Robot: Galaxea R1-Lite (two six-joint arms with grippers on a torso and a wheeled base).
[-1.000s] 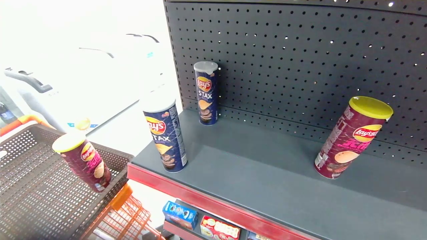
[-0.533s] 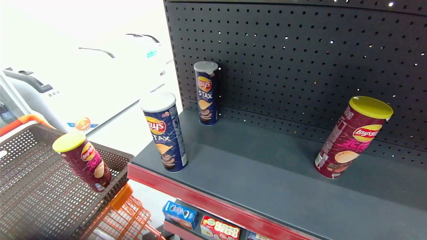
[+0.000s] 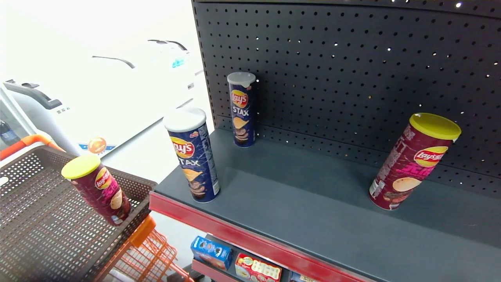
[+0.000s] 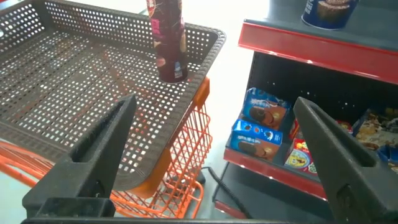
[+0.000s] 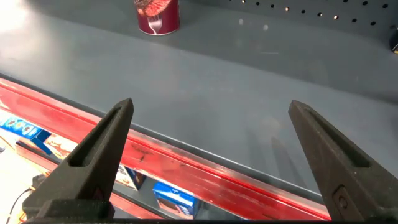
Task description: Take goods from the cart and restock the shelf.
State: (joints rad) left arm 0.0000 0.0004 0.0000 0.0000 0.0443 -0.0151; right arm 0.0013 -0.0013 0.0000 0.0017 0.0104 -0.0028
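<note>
**Grey shelf with room to spare, both grippers wide and empty**

Dark grey metal shelf board (image 3: pixel 297 211) with a red front lip (image 3: pixel 219 229) runs below a black pegboard back (image 3: pixel 352 58), with a broad bare stretch between the cans. Beside its end sits the dark perforated plastic cart basket (image 3: pixel 35 235). On the board stand a maroon yellow-lidded chip canister (image 3: pixel 411 162) far right, a blue chip canister (image 3: pixel 192 160) at the front corner, and a second blue canister (image 3: pixel 241 109) by the pegboard. Another maroon canister (image 3: pixel 98 188) stands in the basket's corner nearest the shelf. Left gripper (image 4: pixel 214 106) hangs spread and empty, that canister beyond its fingertips and apart from them. Right gripper (image 5: pixel 211 107), also spread and empty, hovers over the red lip.
</note>
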